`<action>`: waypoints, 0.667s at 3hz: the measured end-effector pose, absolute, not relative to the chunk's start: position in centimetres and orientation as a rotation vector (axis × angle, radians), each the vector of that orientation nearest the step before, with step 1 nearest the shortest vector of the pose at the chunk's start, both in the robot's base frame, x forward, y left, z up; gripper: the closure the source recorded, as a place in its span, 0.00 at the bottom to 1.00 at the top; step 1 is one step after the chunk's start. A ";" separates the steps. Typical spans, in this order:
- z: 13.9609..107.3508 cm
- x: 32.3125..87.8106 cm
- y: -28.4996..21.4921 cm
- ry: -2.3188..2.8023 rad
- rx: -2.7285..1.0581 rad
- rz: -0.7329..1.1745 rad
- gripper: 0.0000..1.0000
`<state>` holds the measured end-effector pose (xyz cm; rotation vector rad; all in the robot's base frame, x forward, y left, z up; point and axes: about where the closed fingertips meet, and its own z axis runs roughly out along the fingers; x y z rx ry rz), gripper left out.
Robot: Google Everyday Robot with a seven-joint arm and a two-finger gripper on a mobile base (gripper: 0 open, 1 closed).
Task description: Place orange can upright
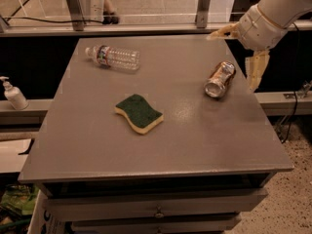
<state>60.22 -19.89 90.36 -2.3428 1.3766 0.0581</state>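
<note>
The orange can [220, 79] lies on its side on the right part of the grey table [161, 145], its silver end facing the front. My gripper [237, 55] hangs above the table's far right edge, just right of and above the can and not touching it. Its two pale fingers are spread wide: one finger [222, 32] points left at the back, the other [255, 69] points down beside the can. It holds nothing.
A clear plastic water bottle [113, 58] lies on its side at the table's back left. A green and yellow sponge [139, 113] lies near the middle. A soap dispenser [13, 95] stands on a ledge left of the table. Drawers run below the front edge.
</note>
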 end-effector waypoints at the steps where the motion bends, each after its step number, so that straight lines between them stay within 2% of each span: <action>1: 90.3 62.6 -19.9 1.249 -2.435 -0.002 0.00; 2: 90.0 64.5 -20.4 1.117 -2.529 -0.070 0.00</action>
